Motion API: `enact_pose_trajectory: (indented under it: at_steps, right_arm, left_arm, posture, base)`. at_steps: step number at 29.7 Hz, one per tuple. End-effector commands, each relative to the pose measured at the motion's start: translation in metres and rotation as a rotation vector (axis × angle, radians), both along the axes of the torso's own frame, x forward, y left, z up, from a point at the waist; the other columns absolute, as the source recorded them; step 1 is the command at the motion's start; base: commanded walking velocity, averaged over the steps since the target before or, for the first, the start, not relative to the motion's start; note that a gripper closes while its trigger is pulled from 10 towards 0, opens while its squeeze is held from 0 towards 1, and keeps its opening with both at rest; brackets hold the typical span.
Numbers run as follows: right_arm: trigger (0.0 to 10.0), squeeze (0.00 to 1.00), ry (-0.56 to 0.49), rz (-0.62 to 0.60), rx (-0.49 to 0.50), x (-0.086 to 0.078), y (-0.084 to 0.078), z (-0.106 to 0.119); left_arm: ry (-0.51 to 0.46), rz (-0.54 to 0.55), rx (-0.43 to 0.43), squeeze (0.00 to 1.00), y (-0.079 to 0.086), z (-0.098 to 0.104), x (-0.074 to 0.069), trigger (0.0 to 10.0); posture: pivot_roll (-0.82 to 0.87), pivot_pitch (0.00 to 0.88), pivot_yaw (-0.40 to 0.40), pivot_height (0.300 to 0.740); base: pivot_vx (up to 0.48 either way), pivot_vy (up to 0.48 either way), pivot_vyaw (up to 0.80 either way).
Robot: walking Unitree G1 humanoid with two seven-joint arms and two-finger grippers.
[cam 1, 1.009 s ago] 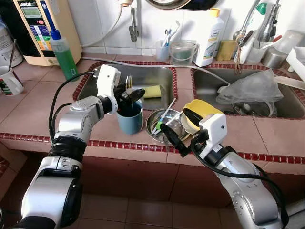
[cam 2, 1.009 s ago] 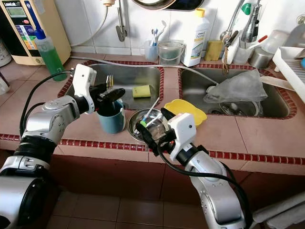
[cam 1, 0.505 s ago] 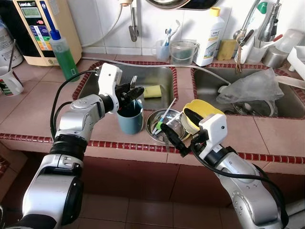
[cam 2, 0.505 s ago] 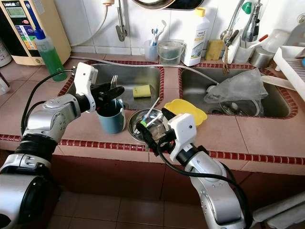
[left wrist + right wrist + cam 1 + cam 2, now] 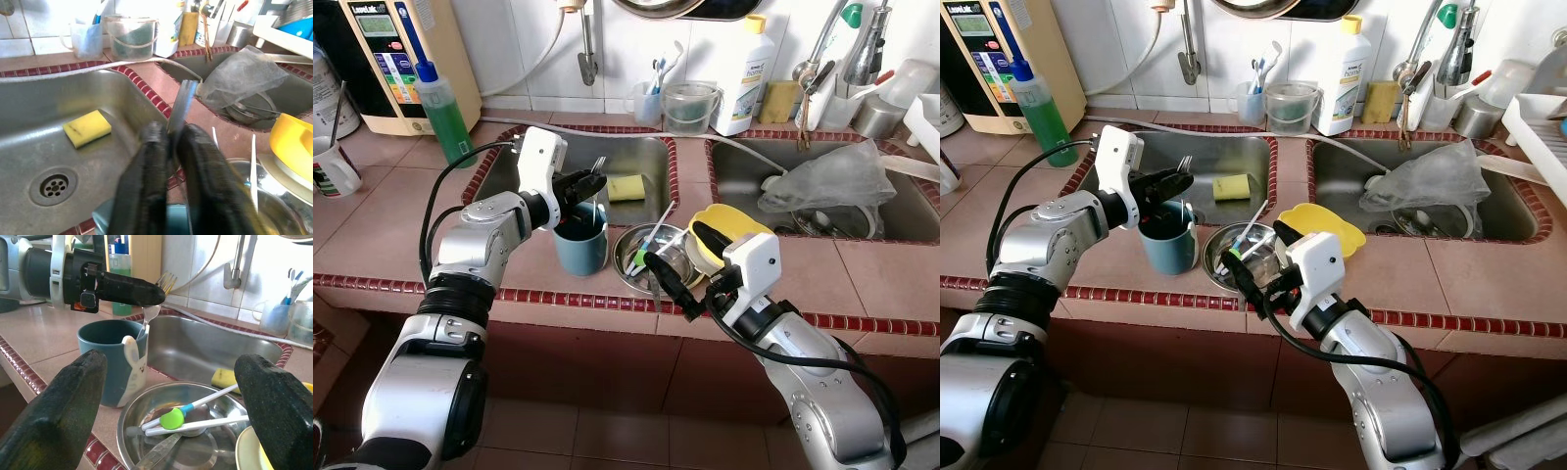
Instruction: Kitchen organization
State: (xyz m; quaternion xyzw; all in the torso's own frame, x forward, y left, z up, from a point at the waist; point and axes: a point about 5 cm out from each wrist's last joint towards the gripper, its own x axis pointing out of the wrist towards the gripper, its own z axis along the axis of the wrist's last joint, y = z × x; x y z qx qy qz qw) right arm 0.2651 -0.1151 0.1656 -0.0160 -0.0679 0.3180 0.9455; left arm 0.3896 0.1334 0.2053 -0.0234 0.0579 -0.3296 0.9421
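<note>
My left pincer (image 5: 591, 182) hung just above the blue mug (image 5: 580, 243), its two black fingers pressed together on the handle of a metal fork (image 5: 181, 105). The fork was slim and silvery, tines up and tilted toward the left sink basin (image 5: 636, 162); from the right wrist view its lower end dipped inside the mug's mouth. The mug was a teal-blue cylinder with a white bunny on its side.

The mug stood on the tiled desk (image 5: 382, 220), on the narrow strip between the left basin's edge behind it and the red-tiled desk lip in front. Just beside the mug, on its right, sat a steel bowl (image 5: 653, 257) holding white chopsticks with a green and blue tip (image 5: 172, 419). Beyond the bowl, a yellow bowl (image 5: 728, 229) rested near the right sink basin (image 5: 736, 172). A yellow sponge (image 5: 626, 187) lay in the left basin behind the mug. To the mug's left the desk ran as open tile toward a green bottle (image 5: 442, 111).

My right pincer (image 5: 677, 264) sat over the front edge of the steel bowl, fingers spread wide and holding nothing.
</note>
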Motion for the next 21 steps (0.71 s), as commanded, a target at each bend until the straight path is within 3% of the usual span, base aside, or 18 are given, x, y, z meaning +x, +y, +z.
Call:
enact_pose_trajectory:
  at_steps: [1,21]
  right_arm:
    - [10.0,0.0,-0.04,-0.002,0.002,0.001,-0.001,0.009]
    - [10.0,0.0,-0.051,0.006,-0.001,0.007,-0.001,0.013]
  left_arm:
    - [-0.027,0.004,0.002,0.0,0.0,0.01,0.003,0.0]
    - [-0.081,0.055,-0.01,0.0,0.017,0.029,0.005,0.0]
  posture:
    - [-0.11,0.023,0.071,0.74]
    - [-0.08,0.024,0.047,0.74]
  base:
    - [0.0,0.0,0.0]
    - [0.0,0.0,0.0]
